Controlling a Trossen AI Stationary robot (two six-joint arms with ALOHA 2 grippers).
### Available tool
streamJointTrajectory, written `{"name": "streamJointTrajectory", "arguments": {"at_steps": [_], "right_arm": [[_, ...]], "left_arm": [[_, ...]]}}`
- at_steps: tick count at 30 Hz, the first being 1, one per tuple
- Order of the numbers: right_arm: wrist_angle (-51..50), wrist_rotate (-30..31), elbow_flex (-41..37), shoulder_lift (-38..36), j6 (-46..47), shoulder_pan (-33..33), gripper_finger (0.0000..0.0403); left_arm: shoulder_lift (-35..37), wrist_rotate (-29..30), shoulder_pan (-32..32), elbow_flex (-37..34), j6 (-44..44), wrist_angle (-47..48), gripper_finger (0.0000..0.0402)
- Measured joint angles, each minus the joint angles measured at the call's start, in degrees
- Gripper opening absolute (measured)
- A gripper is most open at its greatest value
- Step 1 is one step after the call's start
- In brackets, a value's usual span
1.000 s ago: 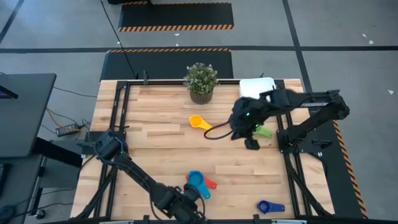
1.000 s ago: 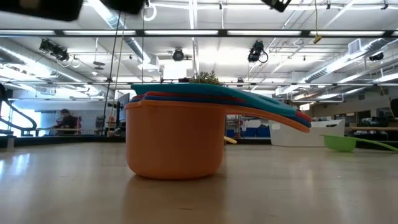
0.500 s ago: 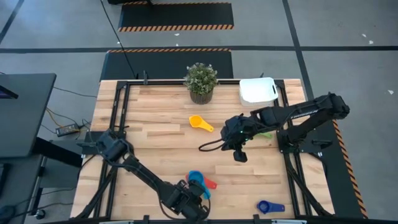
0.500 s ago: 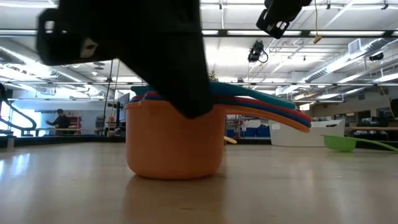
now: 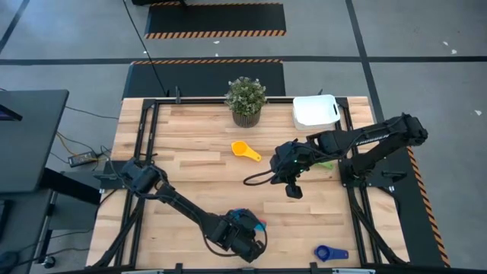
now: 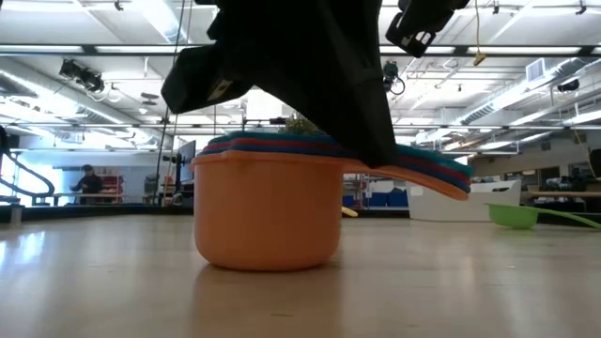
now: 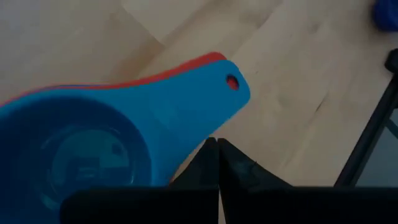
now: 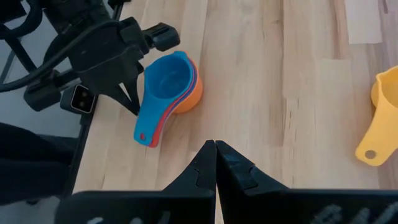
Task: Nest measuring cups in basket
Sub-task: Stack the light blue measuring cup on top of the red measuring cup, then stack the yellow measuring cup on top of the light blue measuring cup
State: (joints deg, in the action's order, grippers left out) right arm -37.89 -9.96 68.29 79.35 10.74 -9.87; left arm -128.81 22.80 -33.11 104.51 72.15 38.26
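A stack of nested measuring cups (image 5: 245, 217) stands near the table's front edge, an orange cup (image 6: 268, 211) at the bottom and a light blue one (image 7: 93, 149) on top, their handles fanned out. My left gripper (image 7: 217, 144) is shut, its tips right beside the top cup's handle (image 7: 205, 99). My right gripper (image 5: 293, 192) hangs shut above mid-table, holding nothing. A yellow cup (image 5: 245, 150), a green cup (image 5: 325, 162) and a dark blue cup (image 5: 329, 253) lie singly on the table. The white basket (image 5: 315, 111) stands at the far right. My left gripper has its shut fingertips (image 8: 132, 107) at the side edge of the stack's fanned handles (image 8: 146, 121), slanting down from the table's near side. I cannot tell whether the tips touch the handle. The stack rests upright on the table.
A potted plant (image 5: 246, 99) stands at the far edge beside the basket. The green cup lies partly under my right arm. Bare wood lies open between the stack and the yellow cup. A black cable (image 5: 259, 176) trails from my right gripper.
My left gripper has swung inward from the near edge toward mid-table and sunk beside the stack's handles, staying shut. My right gripper came down and toward the near left, away from the basket, then kept still.
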Motion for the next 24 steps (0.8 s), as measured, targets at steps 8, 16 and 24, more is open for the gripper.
{"name": "streamJointTrajectory", "arguments": {"at_steps": [8,16,24], "right_arm": [[0.04,0.04,0.02,-2.06,-2.20,0.00,0.0005],[-1.63,5.86,0.04,-7.10,-4.38,-0.13,0.0005],[-6.50,9.92,0.07,-13.72,-5.87,-0.13,0.0005]], "left_arm": [[-0.07,-0.13,-1.54,8.55,-1.10,5.93,0.0000],[0.00,3.06,-1.38,30.23,1.46,39.51,0.0000],[7.32,1.80,3.51,27.34,6.96,50.94,0.0000]]}}
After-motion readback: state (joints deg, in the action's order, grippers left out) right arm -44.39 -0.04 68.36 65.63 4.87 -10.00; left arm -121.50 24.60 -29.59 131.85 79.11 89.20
